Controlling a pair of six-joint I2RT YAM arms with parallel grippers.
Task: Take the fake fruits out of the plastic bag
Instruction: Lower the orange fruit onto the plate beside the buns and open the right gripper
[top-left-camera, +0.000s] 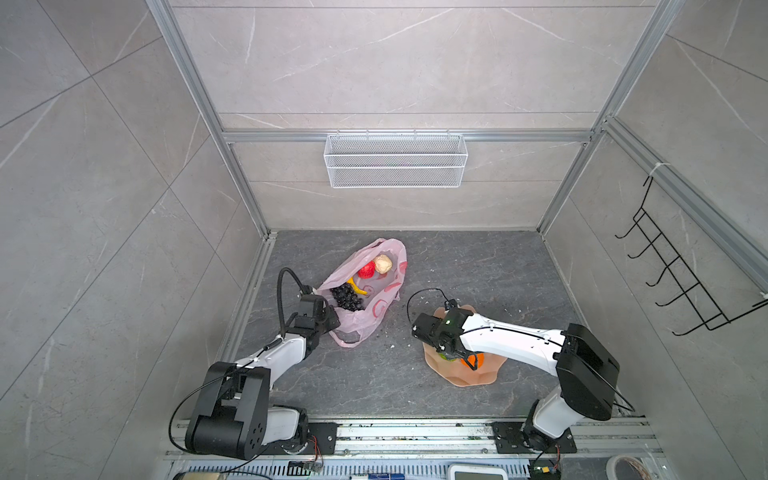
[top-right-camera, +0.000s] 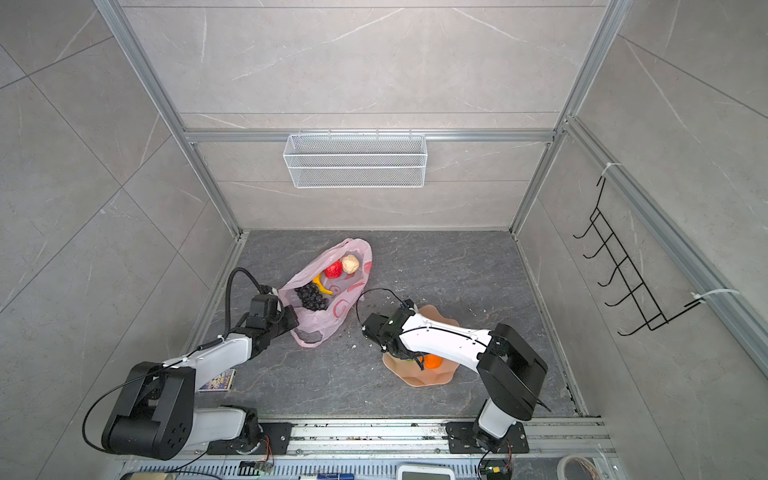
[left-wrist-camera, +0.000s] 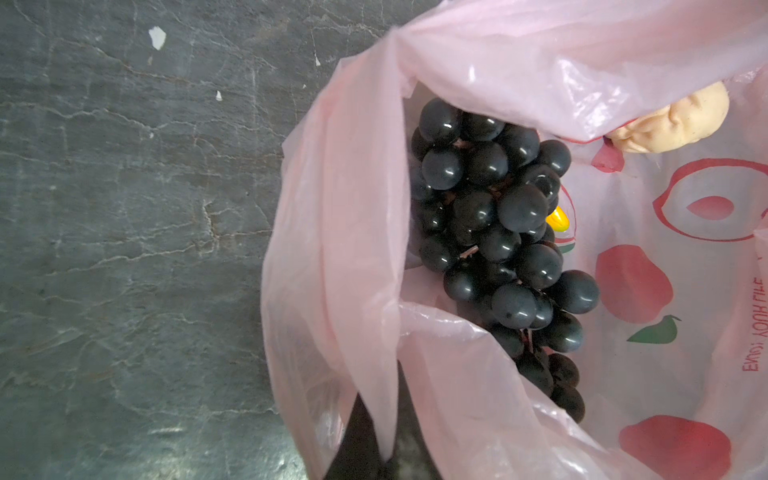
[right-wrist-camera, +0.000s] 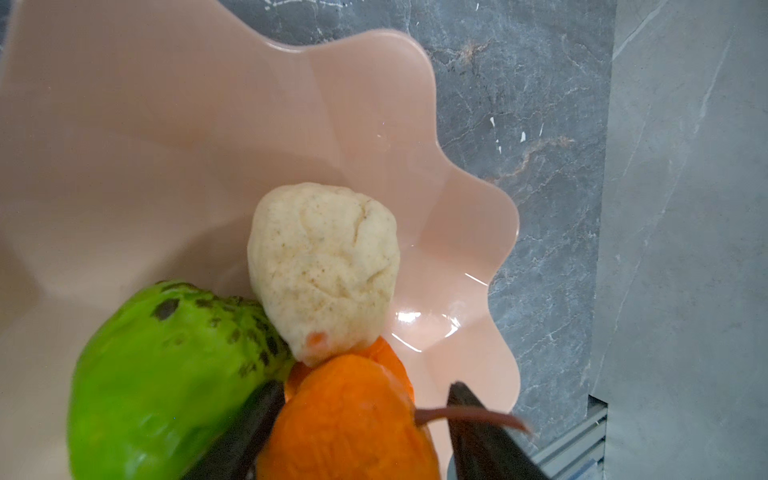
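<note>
Closest to the right wrist cam is an orange (right-wrist-camera: 349, 419), sitting between the fingers of the right claw (right-wrist-camera: 365, 388). That claw is spread open around it: one finger is right against the fruit, the other is clear of it with plate showing in the gap, so no real grip. A second orange (right-wrist-camera: 390, 361) peeks out behind. A green lumpy ball (right-wrist-camera: 166, 374) and a beige knobbly lump (right-wrist-camera: 324, 270) crowd in touching, all on the peach scalloped plate (right-wrist-camera: 166, 145).

Over on the left of the bench (top-left-camera: 478, 266), the plastic bag (top-left-camera: 374, 307) lies with its mouth gaping. The left claw (top-left-camera: 332, 321) is clamped tight on the film at the bag's rim. Inside, the grape bunch (top-left-camera: 347, 297) is nearest that claw, with the banana (top-left-camera: 358, 286) just beside it. The red apple (top-left-camera: 367, 270) and the other beige lump (top-left-camera: 382, 263) sit touching at the far end.
</note>
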